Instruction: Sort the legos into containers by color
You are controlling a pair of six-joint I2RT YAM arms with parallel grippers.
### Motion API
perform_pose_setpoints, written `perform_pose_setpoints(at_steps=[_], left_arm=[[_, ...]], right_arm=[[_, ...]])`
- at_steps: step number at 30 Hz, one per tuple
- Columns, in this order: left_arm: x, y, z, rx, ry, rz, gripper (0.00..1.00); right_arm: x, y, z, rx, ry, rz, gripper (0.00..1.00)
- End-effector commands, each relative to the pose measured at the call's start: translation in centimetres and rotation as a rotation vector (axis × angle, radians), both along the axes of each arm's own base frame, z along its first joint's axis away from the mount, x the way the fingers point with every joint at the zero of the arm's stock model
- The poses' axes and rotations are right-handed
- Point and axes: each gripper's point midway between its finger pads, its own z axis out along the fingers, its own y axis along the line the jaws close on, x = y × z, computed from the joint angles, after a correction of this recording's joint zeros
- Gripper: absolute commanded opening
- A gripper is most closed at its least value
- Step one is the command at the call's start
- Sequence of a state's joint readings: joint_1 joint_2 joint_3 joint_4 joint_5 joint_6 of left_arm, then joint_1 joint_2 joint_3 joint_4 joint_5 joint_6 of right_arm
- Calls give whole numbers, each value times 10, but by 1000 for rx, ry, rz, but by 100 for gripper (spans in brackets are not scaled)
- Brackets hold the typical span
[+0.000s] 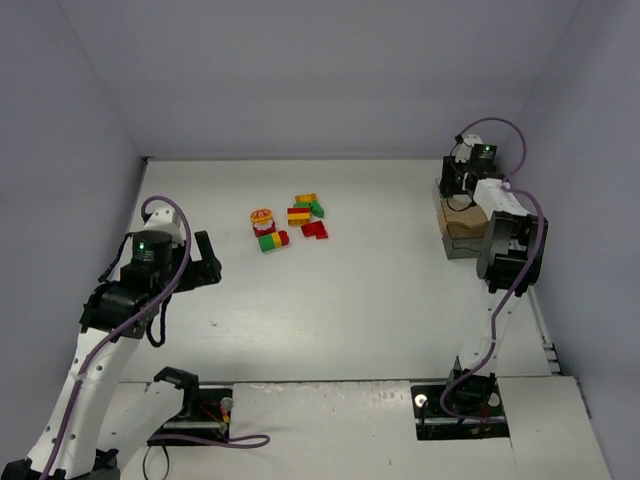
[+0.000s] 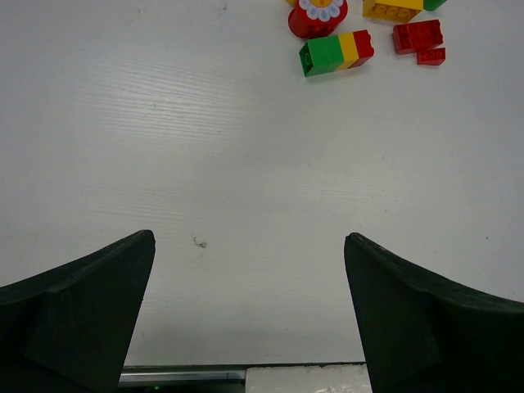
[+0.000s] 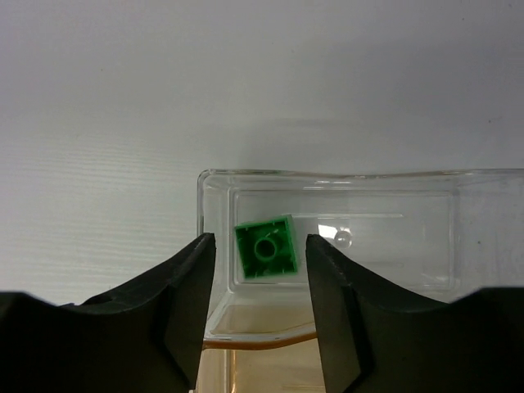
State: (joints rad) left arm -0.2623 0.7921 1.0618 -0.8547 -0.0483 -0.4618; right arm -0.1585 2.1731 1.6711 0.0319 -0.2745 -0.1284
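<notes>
Several legos, red, green, yellow and orange, lie in a cluster at the table's far middle. Among them are a round red-yellow piece and a green-yellow-red stack, which also shows in the left wrist view. My left gripper is open and empty over bare table, well short of the cluster. My right gripper hangs over the containers at the far right. It is open, and a green brick lies upside down in the clear end compartment between the jaws, touching neither.
In the left wrist view, the round piece, a yellow brick and red bricks sit at the top edge. A tan compartment adjoins the clear one. Grey walls enclose the table on three sides.
</notes>
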Motion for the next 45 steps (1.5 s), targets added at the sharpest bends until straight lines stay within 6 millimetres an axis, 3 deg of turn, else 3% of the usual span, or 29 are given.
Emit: perform_pose_setpoints(at_steps=[1, 6, 9, 12, 13, 16, 17, 18, 20, 21, 23, 24, 26, 27, 31, 32, 33, 35, 39, 45], left_arm=[[11, -6, 15, -38, -61, 0, 92], [12, -9, 13, -46, -61, -9, 92], [14, -10, 14, -46, -62, -9, 92], [16, -10, 15, -47, -67, -9, 92], [17, -10, 16, -48, -73, -10, 92], [17, -11, 18, -53, -79, -13, 92], [17, -11, 17, -52, -75, -13, 92], [16, -11, 17, -51, -73, -15, 92], [14, -11, 16, -52, -71, -17, 92], [13, -11, 17, -52, -73, -17, 92], [10, -10, 16, -54, -74, -19, 92], [8, -10, 16, -55, -75, -19, 93], [5, -9, 16, -54, -74, -21, 92], [4, -9, 17, -56, -75, -20, 92], [-3, -7, 18, -58, -70, -18, 92], [-5, -7, 18, -60, -70, -20, 92], [-6, -7, 19, -64, -72, -20, 92], [-9, -7, 19, -69, -68, -19, 93], [-15, -7, 20, -82, -74, -17, 92], [-19, -5, 19, -92, -72, -2, 92]], right_arm=[[19, 1, 79, -6, -180, 15, 46], [11, 5, 103, -13, -216, 17, 56], [3, 12, 117, -5, -229, 23, 56], [-9, 56, 140, 17, -265, 111, 51], [-12, 69, 139, 17, -260, 129, 51], [-20, 139, 137, 55, -253, 238, 52], [-22, 155, 134, 63, -245, 263, 53], [-26, 187, 128, 73, -233, 313, 55], [-29, 217, 122, 88, -229, 356, 55], [-33, 243, 110, 98, -211, 396, 55], [-33, 272, 107, 126, -214, 446, 55], [-37, 295, 92, 128, -190, 484, 55], [-35, 318, 88, 123, -199, 525, 55], [-36, 332, 72, 116, -176, 540, 55], [-28, 359, 51, 124, -177, 559, 54], [-26, 362, 38, 126, -163, 557, 54], [-20, 365, 41, 126, -188, 551, 53], [-16, 368, 25, 122, -179, 543, 52], [-9, 374, 12, 120, -176, 545, 48], [-14, 387, -3, 121, -156, 583, 43]])
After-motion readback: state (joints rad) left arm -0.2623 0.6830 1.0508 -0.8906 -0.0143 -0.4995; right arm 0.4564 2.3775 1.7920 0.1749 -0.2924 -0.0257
